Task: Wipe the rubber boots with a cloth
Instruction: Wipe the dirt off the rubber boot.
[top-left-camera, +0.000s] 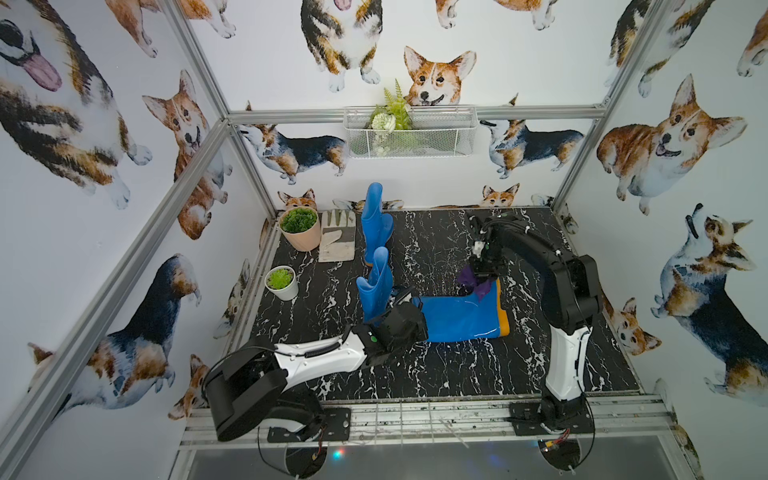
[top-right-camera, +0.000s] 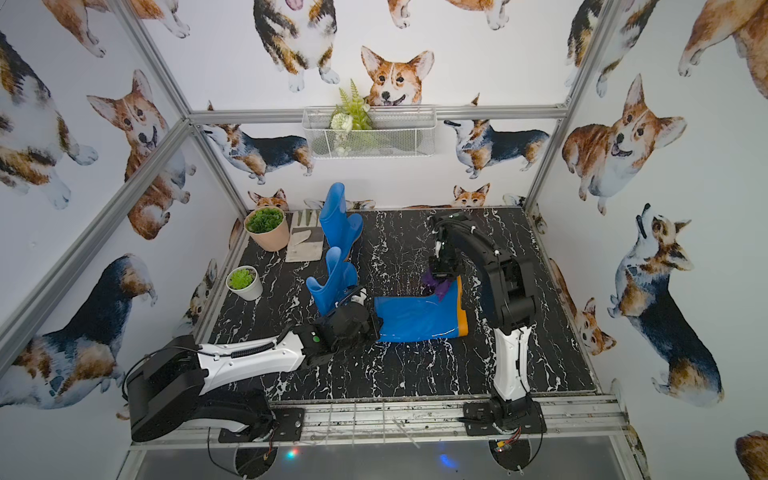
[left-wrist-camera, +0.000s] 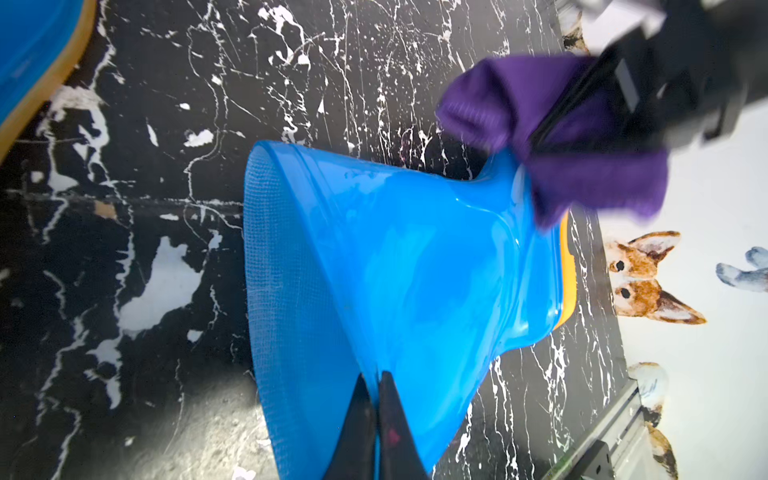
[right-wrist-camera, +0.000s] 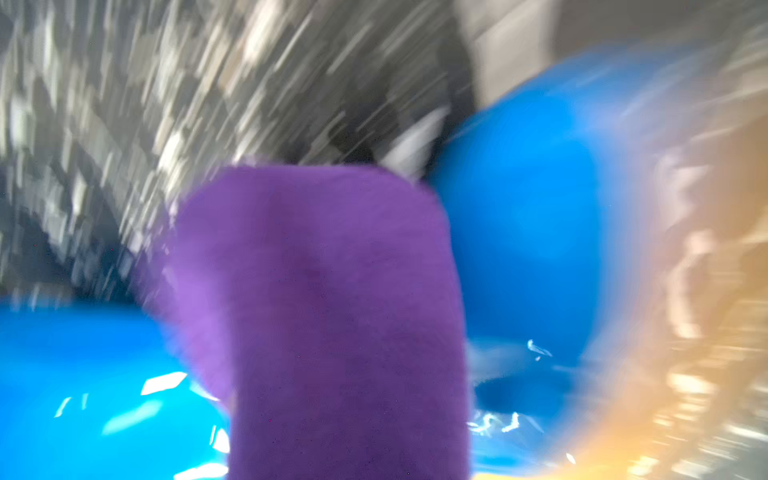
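Note:
One blue rubber boot (top-left-camera: 461, 318) (top-right-camera: 415, 318) (left-wrist-camera: 415, 257) lies on its side mid-table, orange sole to the right. My left gripper (left-wrist-camera: 376, 378) (top-left-camera: 409, 316) is shut on the rim of its shaft. My right gripper (top-left-camera: 482, 276) (top-right-camera: 442, 278) comes down from above, shut on the purple cloth (top-left-camera: 476, 284) (left-wrist-camera: 582, 166) (right-wrist-camera: 324, 311), which rests on the boot's foot near the sole. The cloth hides that gripper's fingers in the blurred right wrist view. Two more boots (top-left-camera: 376, 220) (top-left-camera: 376, 291) stand upright behind the left arm.
A beige-and-white work glove (top-left-camera: 337, 241) lies at the back left beside a beige plant pot (top-left-camera: 300, 228). A small white plant pot (top-left-camera: 282, 282) stands near the left edge. A wire basket (top-left-camera: 409, 131) hangs on the back wall.

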